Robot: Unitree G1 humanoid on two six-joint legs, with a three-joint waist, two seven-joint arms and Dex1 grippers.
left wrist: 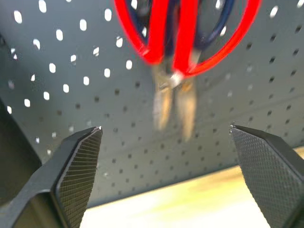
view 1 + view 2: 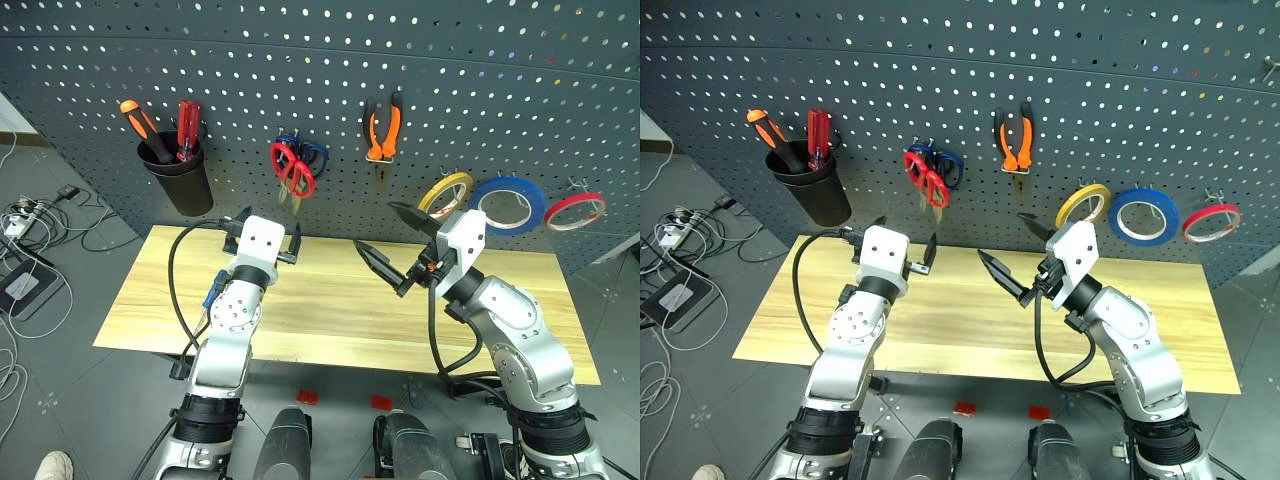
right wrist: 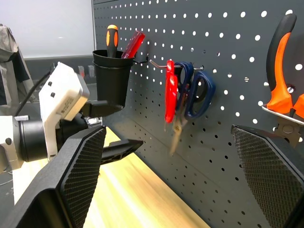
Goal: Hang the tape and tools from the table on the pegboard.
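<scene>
Left eye view: your left gripper [image 2: 268, 236] has its jaws spread, nothing in them, just below the red-handled scissors [image 2: 293, 167], which hang on a pegboard [image 2: 330, 70] hook, blades pointing down, in front of the blue-handled scissors [image 2: 312, 153]. The pliers [image 2: 381, 132] hang to their right, then the tape [image 2: 446, 190], the blue roll [image 2: 507, 203] and the red roll [image 2: 575, 210], each on a hook. The black cup [image 2: 180, 172] holds the orange screwdriver [image 2: 140, 124] and the red screwdriver [image 2: 186, 128]. The counter [image 2: 330, 305] looks bare — a blue bit beside your left arm is too hidden to name.

Right eye view: your right gripper [image 2: 1012, 248] is released too, empty, over mid-counter, well below the pliers.

Left wrist view: the red scissors hang straight ahead of the parted fingers [image 1: 80, 161], long axis vertical, apart from both — they look let go.

Right wrist view: both scissors share one hook beside the cup; your left arm is the nearer one.
</scene>
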